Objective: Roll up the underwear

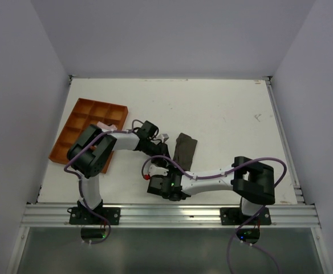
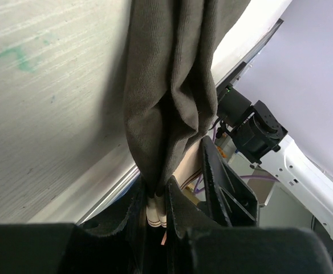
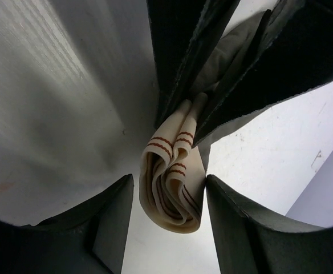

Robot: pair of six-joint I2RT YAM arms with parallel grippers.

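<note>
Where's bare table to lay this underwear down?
Bare table lies right of the underwear, out to the right edge, and along the far side. Crowded: the orange tray at left, and near centre where left gripper and right gripper meet.

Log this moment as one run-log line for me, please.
left fingers: shut on underwear near waistband | right fingers: open, either side of waistband fold

Top view looks down over the table [image 1: 212,114]; both wrist views closely share the underwear [image 2: 166,85].
</note>
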